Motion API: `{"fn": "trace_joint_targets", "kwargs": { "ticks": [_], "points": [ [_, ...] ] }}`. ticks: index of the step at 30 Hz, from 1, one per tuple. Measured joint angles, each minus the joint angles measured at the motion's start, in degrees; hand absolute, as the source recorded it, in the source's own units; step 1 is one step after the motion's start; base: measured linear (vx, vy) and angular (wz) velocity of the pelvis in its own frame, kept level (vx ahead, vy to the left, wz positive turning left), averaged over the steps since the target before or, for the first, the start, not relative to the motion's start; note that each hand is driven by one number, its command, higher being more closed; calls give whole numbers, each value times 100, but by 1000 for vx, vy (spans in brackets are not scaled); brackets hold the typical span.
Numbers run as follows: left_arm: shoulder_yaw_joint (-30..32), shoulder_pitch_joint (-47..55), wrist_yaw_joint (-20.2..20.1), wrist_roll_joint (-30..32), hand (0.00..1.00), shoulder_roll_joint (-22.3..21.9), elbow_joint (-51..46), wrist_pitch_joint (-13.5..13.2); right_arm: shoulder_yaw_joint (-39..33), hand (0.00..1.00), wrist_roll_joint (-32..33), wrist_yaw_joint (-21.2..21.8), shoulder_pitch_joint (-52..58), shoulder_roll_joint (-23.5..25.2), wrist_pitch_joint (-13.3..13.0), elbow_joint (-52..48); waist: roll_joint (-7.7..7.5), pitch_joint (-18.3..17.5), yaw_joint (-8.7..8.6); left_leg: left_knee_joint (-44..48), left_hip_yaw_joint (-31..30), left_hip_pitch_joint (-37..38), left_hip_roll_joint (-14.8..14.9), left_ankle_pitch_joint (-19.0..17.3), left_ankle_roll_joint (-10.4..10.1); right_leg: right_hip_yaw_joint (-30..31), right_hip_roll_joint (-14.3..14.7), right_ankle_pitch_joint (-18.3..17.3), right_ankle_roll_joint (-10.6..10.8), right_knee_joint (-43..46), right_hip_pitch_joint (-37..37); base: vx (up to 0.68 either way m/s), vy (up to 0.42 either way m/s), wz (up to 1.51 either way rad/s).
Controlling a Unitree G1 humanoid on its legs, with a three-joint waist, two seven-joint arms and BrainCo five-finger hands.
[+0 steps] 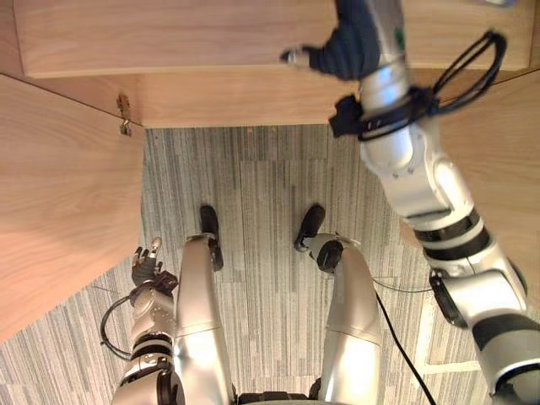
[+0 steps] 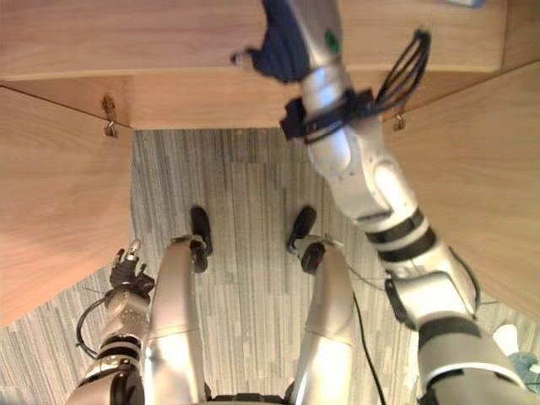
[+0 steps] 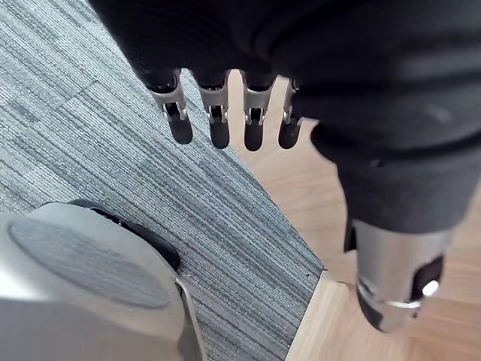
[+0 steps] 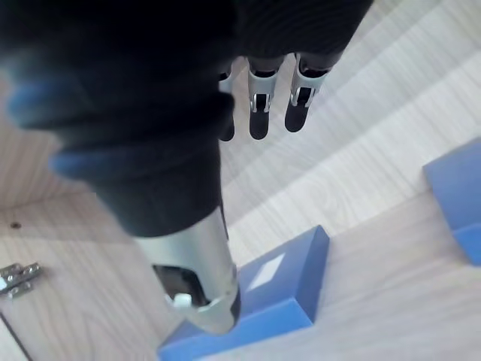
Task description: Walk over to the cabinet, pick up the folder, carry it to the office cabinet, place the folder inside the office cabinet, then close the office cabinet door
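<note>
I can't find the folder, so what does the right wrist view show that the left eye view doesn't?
Right wrist view: a blue folder lying flat on the cabinet shelf, another blue item nearby. Left eye view: grey carpet, an open cabinet door, the left robot hand hanging low. Shared: the right robot hand, open and empty, reaching into the cabinet.

Cabinet [image 1: 169, 34]: light wood, fine straight grain. Door [image 1: 59, 211] at 9 o'clock is the same wood. Hinge [image 1: 124, 114]: dull metal. Carpet [image 1: 253, 194]: grey tiles with thin darker stripes, same direction on all tiles. Folder [image 4: 278, 289]: plain blue with a white label [image 4: 267, 272]. Second item [image 4: 458, 195] near it, same blue. Left robot hand [image 1: 145, 263] and right robot hand [image 1: 346, 46]: silver fingers, dark tips, dark ribbed cover.
</note>
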Motion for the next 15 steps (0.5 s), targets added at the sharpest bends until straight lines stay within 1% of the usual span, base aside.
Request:
{"fn": "trace_joint_targets", "kwargs": {
  "ticks": [2,4,5,6,8,9,11,13,15],
  "points": [
    [-131,-1,3,33,0,1,143,2,259,0,-18,46,488,3,-93,0,-12,-20,-7,-180,22,316,-4,1,1,-47,5,2,4,-177,328,51,64,4],
    [-198,5,8,161,0,-11,267,1,595,0,-152,172,977,36,-240,1,-25,-41,-15,-442,63,734,-14,17,19,-82,21,18,26,-413,733,55,62,3],
    [-245,5,15,192,0,-8,312,4,669,0,-209,223,1118,63,-282,1,-24,-44,-6,-520,95,862,-8,17,27,-88,42,36,41,-497,861,65,50,-4],
    [-367,17,38,217,0,8,397,13,816,0,-218,302,1414,133,-317,13,-29,-47,18,-715,145,1154,2,33,25,-107,76,74,53,-698,1132,95,66,-5],
    [-551,57,57,233,0,-10,510,16,847,0,-216,472,1957,437,-400,106,-50,-71,3,-1172,224,1725,-5,170,-23,-190,114,189,86,-1124,1684,119,70,-4],
    [-599,86,61,238,0,-9,541,19,847,0,-214,509,2097,555,-417,184,-79,-116,-4,-1310,255,1875,-7,208,-38,-199,135,215,97,-1245,1812,120,43,-5],
    [-731,191,102,249,0,-2,703,19,807,0,-198,620,2660,1065,-427,616,-226,-309,-9,-1928,355,2482,-31,396,-68,-253,198,346,55,-1706,2325,139,22,2],
    [-852,225,114,251,0,-1,868,24,806,0,-183,699,2940,1334,-427,1024,-235,-328,-39,-2346,353,2922,-75,542,-89,-353,209,393,65,-1993,2742,157,13,16],
    [-1068,358,127,251,0,7,1122,17,804,0,-109,829,3302,1808,-420,1996,-235,-533,-56,-2982,352,3430,-122,772,-139,-456,284,485,81,-2431,3185,168,13,11]
  ]
}}
